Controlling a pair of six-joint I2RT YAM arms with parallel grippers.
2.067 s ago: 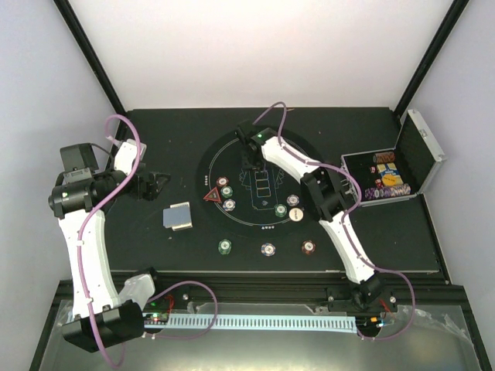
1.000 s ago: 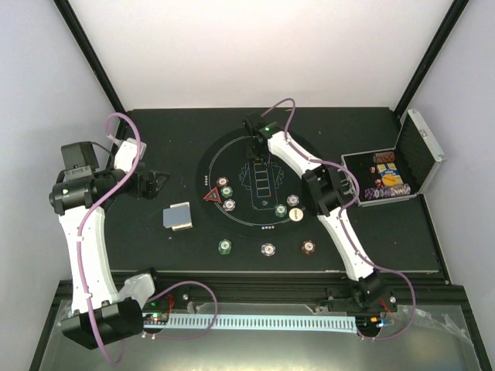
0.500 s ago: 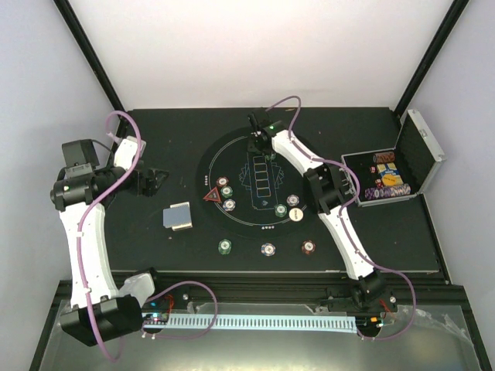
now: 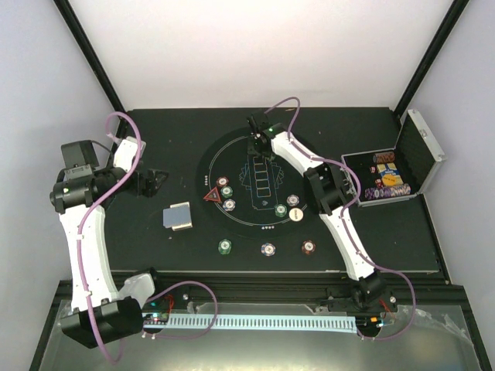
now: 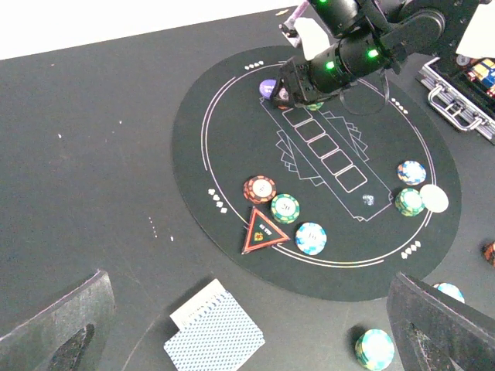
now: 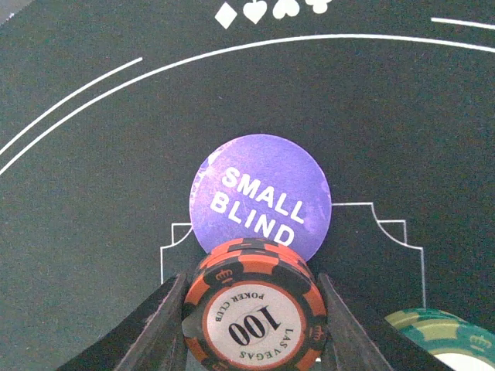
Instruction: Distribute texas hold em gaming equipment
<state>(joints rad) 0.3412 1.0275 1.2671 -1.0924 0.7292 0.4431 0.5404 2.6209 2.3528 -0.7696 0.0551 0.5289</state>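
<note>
My right gripper (image 6: 254, 328) is shut on a short stack of orange-and-black chips (image 6: 254, 309) marked 100, one finger (image 6: 151, 328) on each side. It hovers at the far end of the round mat (image 4: 232, 154), just near of a purple SMALL BLIND button (image 6: 261, 193). A green chip (image 6: 437, 331) lies to the right. My left gripper (image 4: 155, 182) hangs open left of the mat with nothing between its fingers (image 5: 58, 332). The deck of cards (image 4: 177, 217) lies off the mat. A red triangle marker (image 4: 211, 196) and three chips (image 4: 225, 185) sit at the mat's left.
A white button (image 4: 295, 216), a green chip (image 4: 281, 210) and a blue chip (image 4: 293, 200) lie on the mat's right. Three more chips (image 4: 267, 250) rest in a row near the front edge. The open silver case (image 4: 390, 174) stands at the right.
My right gripper has carried the orange chips only a little way, at the mat's far end. The left arm has barely shifted, and everything on the table stays put.
</note>
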